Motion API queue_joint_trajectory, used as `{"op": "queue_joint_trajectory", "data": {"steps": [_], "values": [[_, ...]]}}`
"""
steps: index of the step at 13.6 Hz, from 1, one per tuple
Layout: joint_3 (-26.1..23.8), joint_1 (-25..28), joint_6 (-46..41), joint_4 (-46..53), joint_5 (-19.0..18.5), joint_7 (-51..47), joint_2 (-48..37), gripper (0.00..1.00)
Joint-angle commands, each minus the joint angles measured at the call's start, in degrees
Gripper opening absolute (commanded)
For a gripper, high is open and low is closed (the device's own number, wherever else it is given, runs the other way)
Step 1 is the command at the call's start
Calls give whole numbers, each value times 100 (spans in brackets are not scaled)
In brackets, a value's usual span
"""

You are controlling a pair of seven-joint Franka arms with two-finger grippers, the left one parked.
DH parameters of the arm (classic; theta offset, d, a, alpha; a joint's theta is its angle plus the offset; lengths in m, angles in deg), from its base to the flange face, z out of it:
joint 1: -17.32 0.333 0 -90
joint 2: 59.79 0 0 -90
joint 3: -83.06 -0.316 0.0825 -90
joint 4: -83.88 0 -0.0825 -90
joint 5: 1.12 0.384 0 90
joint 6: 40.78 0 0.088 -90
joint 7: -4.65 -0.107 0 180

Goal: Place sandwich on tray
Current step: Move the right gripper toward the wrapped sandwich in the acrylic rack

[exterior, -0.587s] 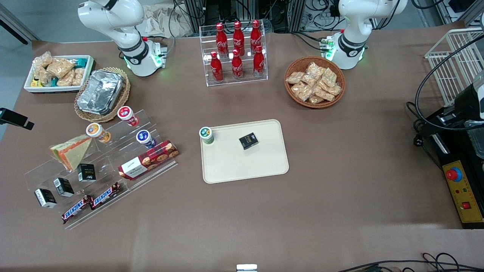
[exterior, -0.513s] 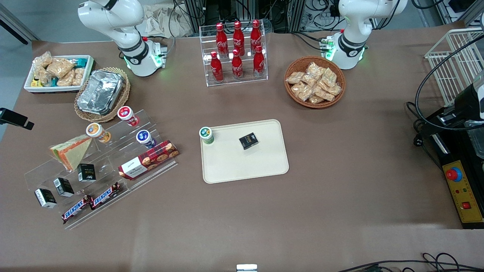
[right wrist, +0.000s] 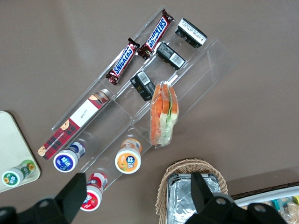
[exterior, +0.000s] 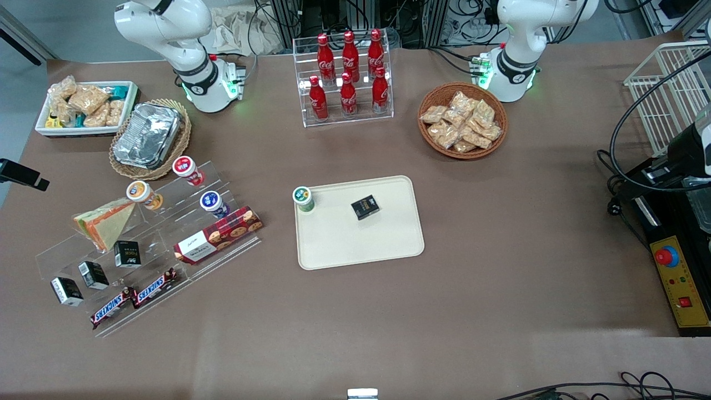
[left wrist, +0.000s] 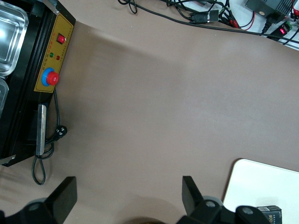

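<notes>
Right now I see the sandwich (exterior: 104,221) (right wrist: 163,113) lying on the clear acrylic stand (exterior: 166,233), well apart from the tray (exterior: 366,244), which carries a green-lidded cup (exterior: 303,199) and a small black box (exterior: 365,206). My gripper (right wrist: 138,196) hangs high above the stand with its fingers (right wrist: 77,191) spread apart, holding nothing.

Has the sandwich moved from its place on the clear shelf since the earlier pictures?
No. In the front view the sandwich lies at the same spot beside the orange-lidded cup. The gripper hangs above the shelf, open, touching nothing.
</notes>
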Motion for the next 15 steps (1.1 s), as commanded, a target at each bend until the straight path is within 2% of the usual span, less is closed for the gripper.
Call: {"op": "queue_joint_trajectory", "data": {"steps": [1, 3, 4, 5, 6, 9, 11, 13, 15], "values": [[-19, -57, -425, 34, -210, -46, -38, 99], [-27, -48, -479, 34, -709, 25, -64, 99], [-45, -40, -514, 34, -738, 8, -90, 99], [-62, -13, -515, 34, -581, -80, -82, 99], [-45, -4, -506, 34, -266, -107, -90, 99], [-54, 13, -322, -71, -228, -440, -73, 99], [-62, 13, 202, -535, -237, -668, -178, 99], [-89, 22, 975, -1412, -237, -826, -511, 99], [-159, 13, 1828, -2152, -420, -1047, -749, 99]]}}
